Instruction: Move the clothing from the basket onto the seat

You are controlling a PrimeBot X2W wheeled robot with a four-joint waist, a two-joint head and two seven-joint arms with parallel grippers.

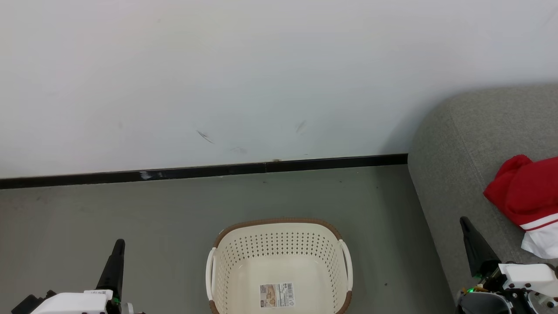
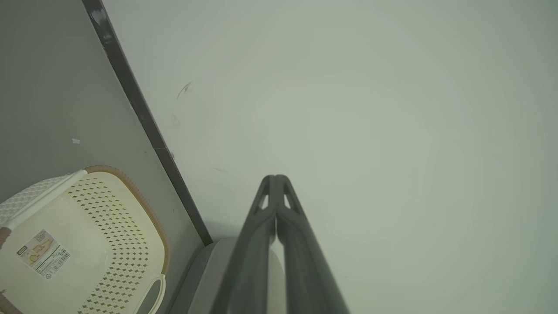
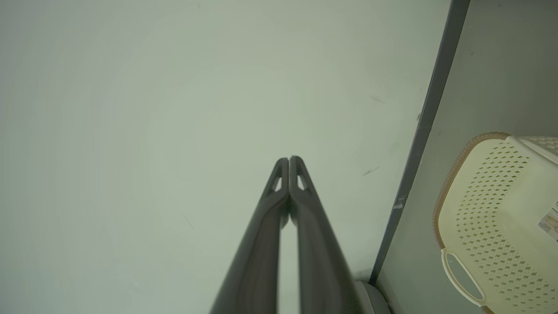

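Note:
The cream basket (image 1: 279, 244) stands on the grey floor at the bottom centre of the head view, holding no fabric, its barcode label showing on the bottom. Red clothing (image 1: 527, 196) with white bands lies on the grey seat (image 1: 462, 144) at the right edge. My left gripper (image 1: 118, 245) is shut at the lower left, left of the basket. My right gripper (image 1: 464, 222) is shut at the lower right, over the seat's front, left of the clothing. The left wrist view has the basket (image 2: 109, 226) and my shut left gripper (image 2: 275, 178). The right wrist view has the basket (image 3: 492, 205) and my shut right gripper (image 3: 289, 159).
A pale wall (image 1: 218, 78) with a black skirting board (image 1: 209, 171) runs behind the basket. Grey floor (image 1: 130, 209) lies open to the left of the basket and between it and the seat.

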